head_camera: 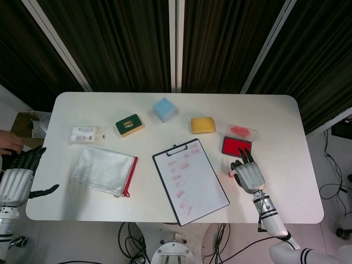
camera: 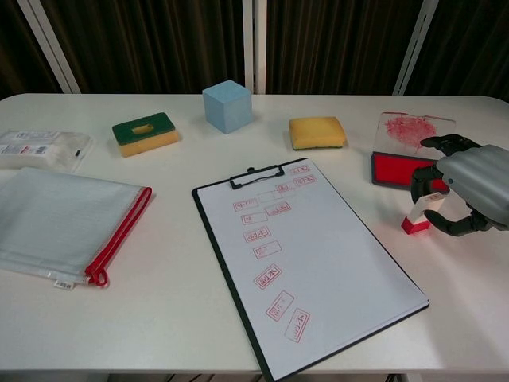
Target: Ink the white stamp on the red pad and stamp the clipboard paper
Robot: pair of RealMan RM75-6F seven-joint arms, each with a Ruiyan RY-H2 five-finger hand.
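The white stamp [camera: 418, 213] with a red base stands slightly tilted on the table, just in front of the red ink pad [camera: 396, 169]. My right hand [camera: 469, 192] curls around it, fingers over the top and thumb at its side, gripping it. In the head view the right hand [head_camera: 248, 174] hides most of the stamp [head_camera: 231, 173], below the red pad [head_camera: 236, 146]. The clipboard [camera: 318, 263] lies in the middle, its paper bearing several red stamp marks. My left hand [head_camera: 16, 180] hangs off the table's left edge, fingers apart, holding nothing.
The pad's clear, ink-smeared lid [camera: 412, 129] lies behind the pad. A yellow sponge [camera: 316, 132], blue cube [camera: 227, 106] and green-yellow sponge [camera: 144, 132] line the back. A mesh pouch [camera: 64, 223] and white packet [camera: 40, 148] lie left. A person's hand [head_camera: 8, 142] shows at far left.
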